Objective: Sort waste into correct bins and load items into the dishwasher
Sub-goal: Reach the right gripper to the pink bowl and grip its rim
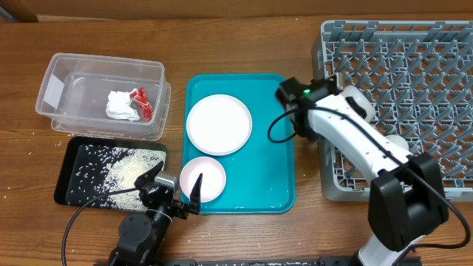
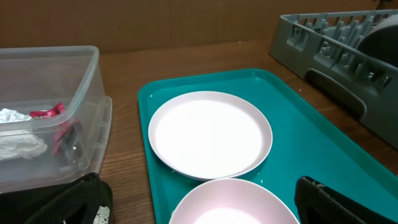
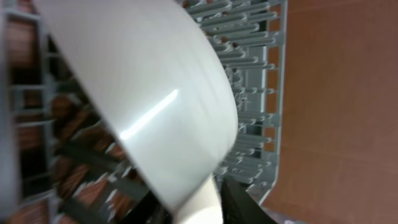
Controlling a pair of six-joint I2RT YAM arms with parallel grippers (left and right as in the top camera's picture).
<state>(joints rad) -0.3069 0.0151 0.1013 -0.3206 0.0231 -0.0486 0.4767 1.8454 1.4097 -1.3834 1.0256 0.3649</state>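
My left gripper (image 1: 176, 188) (image 2: 205, 205) is open, its fingers raised clear of the pinkish bowl (image 1: 211, 177) (image 2: 230, 202). The bowl sits on the teal tray in front of the round white plate (image 1: 219, 124) (image 2: 210, 134). My right gripper (image 1: 346, 100) (image 3: 211, 205) is opening at a white bowl (image 1: 360, 100) (image 3: 143, 93), tilted over the left part of the grey dish rack (image 1: 414, 52) (image 3: 255, 93). The clear tub (image 1: 74, 70) (image 2: 87, 93) holds the white tissue wad (image 1: 118, 106) (image 2: 18, 146) and red wrapper (image 1: 142, 103) (image 2: 46, 112). The black tray (image 1: 70, 159) holds rice grains (image 1: 122, 174). Chopsticks are out of view.
The teal serving tray (image 1: 277, 170) (image 2: 298, 143) lies between the bins and the rack, whose near wall shows in the left wrist view (image 2: 329, 46).
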